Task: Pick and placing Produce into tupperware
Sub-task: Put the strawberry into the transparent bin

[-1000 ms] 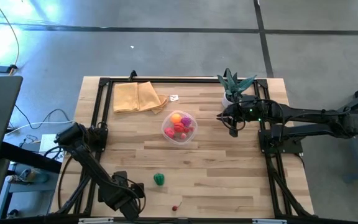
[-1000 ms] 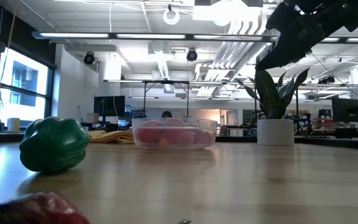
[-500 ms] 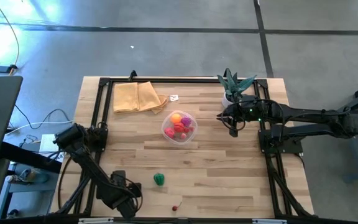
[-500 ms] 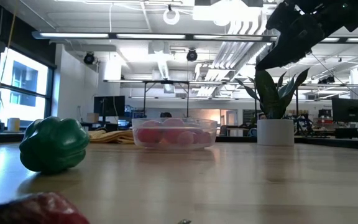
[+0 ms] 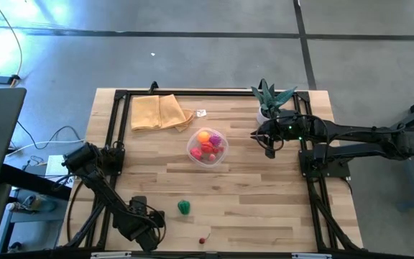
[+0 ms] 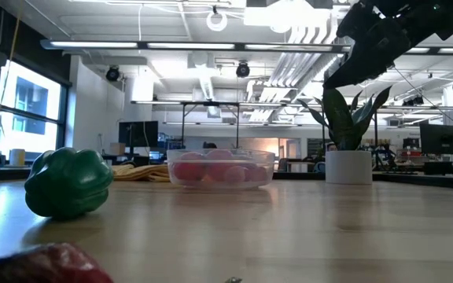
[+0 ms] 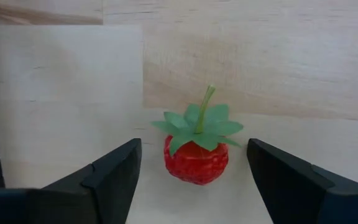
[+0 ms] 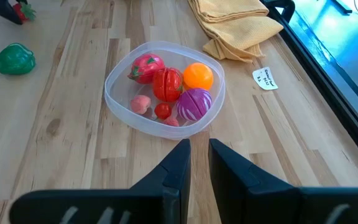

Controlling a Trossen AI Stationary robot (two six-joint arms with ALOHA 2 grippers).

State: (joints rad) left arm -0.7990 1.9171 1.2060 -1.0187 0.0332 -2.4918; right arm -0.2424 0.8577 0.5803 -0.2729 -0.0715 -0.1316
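Left gripper (image 7: 194,180) shifted slightly near worktop's front edge, fingers spread wide either side of a red strawberry (image 7: 196,160) with green leafy cap, not touching

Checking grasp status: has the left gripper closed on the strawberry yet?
No. The left gripper's fingers stand open on either side of the strawberry, with clear gaps.

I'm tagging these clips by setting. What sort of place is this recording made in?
Probably a robotics lab or workshop in an open office. The wooden table stands on a concrete floor, and the low view shows exposed ceiling ducts and desks with monitors behind it.
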